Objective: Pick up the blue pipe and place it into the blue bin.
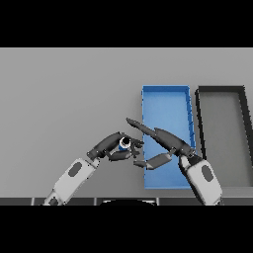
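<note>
**Blue pipe held beside the middle of the blue bin's left wall**

At the centre of the grey desk (69,99), the left hand (111,146) has its fingers (129,142) curled round the blue pipe (124,144). Only the pipe's round end shows, a pale ring with a dark bore, the rest being hidden by the hand. The pipe sits just off the middle of the left wall of the blue bin (165,104), and outside it. Whether the pipe touches the desk cannot be told.

The left arm enters from 7 o'clock and reaches up toward 1 o'clock.

The right hand (165,146) comes in from 5 o'clock and lies over the near half of the bin. Its fingers (141,126) are straight and loosely spread, pointing toward 10 o'clock across the bin's left wall, with the tips just above the pipe as seen from the head view. Its thumb reaches out toward the left hand, close to it; whether the two touch cannot be told.

At 3 o'clock from the blue bin, just beside it, stands a black bin (222,94) with a grey floor.
</note>
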Controlling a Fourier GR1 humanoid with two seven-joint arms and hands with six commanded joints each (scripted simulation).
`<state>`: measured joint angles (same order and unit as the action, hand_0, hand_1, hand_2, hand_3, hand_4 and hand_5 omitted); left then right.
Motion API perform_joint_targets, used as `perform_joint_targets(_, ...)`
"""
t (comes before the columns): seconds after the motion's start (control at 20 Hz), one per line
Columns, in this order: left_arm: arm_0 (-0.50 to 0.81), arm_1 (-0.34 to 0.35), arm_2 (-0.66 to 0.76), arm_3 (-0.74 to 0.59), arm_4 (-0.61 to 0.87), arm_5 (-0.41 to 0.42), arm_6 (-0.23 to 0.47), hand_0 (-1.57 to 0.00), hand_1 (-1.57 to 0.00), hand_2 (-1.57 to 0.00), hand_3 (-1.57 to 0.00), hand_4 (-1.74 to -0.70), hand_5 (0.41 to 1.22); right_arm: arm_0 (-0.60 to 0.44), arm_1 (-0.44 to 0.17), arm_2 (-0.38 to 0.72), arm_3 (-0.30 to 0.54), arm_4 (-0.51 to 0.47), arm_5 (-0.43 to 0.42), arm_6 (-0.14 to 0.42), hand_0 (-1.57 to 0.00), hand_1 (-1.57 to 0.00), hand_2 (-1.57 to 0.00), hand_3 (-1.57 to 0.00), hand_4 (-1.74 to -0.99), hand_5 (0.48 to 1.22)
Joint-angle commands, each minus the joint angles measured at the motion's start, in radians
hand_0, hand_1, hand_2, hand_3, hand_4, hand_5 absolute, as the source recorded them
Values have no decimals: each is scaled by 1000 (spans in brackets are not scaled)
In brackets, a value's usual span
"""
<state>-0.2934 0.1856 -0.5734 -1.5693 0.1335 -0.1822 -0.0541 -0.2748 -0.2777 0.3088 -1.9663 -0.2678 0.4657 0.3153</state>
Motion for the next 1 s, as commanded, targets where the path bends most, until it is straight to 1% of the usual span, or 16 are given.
perform_joint_targets(0.0,-3,-7,-5,13,-1,-9,-7,-1571,-1571,-1571,-1502,-1741,1221,-15,8,15,15,18,8,5,1,1,1,1,-1241,530)
perform_joint_targets(0.15,7,-4,-3,9,13,-27,-25,-1571,-1571,-1571,-1532,-1741,1221,-90,50,46,62,14,18,47,1,1,1,1,-1227,532)
perform_joint_targets(0.3,13,12,-5,-8,-4,-24,-18,-1571,-1571,-1571,-1538,-1741,1221,-146,88,62,113,23,27,55,1,1,1,1,-1219,511)
perform_joint_targets(0.35,12,8,-14,0,-20,-21,-11,-1571,-1571,-1571,-1540,-1740,1221,-155,103,75,132,31,39,45,1,1,1,1,-1218,508)
perform_joint_targets(0.4,0,6,-3,3,-3,-30,2,-1571,-1571,-1571,-1535,-1737,1221,-166,111,76,150,36,46,38,1,-12,-29,-2,-1222,506)
perform_joint_targets(0.45,-3,5,7,4,19,-40,-1,-1571,-1571,-1571,-1484,-1736,1221,-192,120,72,168,21,50,51,-53,-84,-102,-46,-1245,506)
perform_joint_targets(0.5,-11,11,-2,8,-16,-32,-3,-1394,-1326,-1320,-1288,-1737,1221,-209,128,77,176,19,60,47,-181,-225,-237,-161,-1294,509)
perform_joint_targets(0.55,-28,33,-19,6,-52,-38,68,-1182,-1078,-1063,-1030,-1682,1221,-239,145,83,203,29,62,58,-345,-375,-379,-296,-1335,507)
perform_joint_targets(0.6,-41,53,-29,0,-63,-65,117,-991,-878,-850,-824,-1552,1221,-247,148,87,216,33,72,56,-527,-534,-531,-440,-1362,508)
perform_joint_targets(0.65,-32,53,-29,0,-71,-65,128,-818,-706,-680,-659,-1480,1221,-266,157,87,226,27,77,63,-718,-699,-739,-635,-1430,522)
perform_joint_targets(0.7,-16,39,-24,-8,-78,-54,111,-776,-706,-686,-583,-1533,1221,-268,164,91,232,6,86,44,-888,-873,-905,-768,-1486,550)
perform_joint_targets(0.75,-12,25,-17,5,-93,-39,82,-935,-879,-863,-781,-1574,1221,-266,169,99,232,-26,97,47,-1025,-1013,-1038,-868,-1530,606)
perform_joint_targets(0.8,-5,13,-9,6,-85,-30,73,-1063,-1017,-969,-939,-1607,1221,-272,174,101,236,-56,96,62,-1134,-1124,-1145,-957,-1562,666)
perform_joint_targets(0.85,-1,-1,-6,6,-79,-27,77,-1164,-1128,-1051,-1065,-1634,1221,-270,172,99,244,-80,97,59,-1221,-1214,-1230,-1080,-1526,728)
perform_joint_targets(0.9,7,-13,5,4,-57,-36,82,-1246,-1217,-1115,-1166,-1655,1221,-262,176,103,248,-103,92,42,-1291,-1285,-1298,-1178,-1495,826)
perform_joint_targets(0.95,19,-19,16,0,-46,-42,62,-1311,-1287,-1186,-1247,-1673,1221,-253,176,111,238,-98,78,14,-1347,-1342,-1353,-1257,-1469,905)
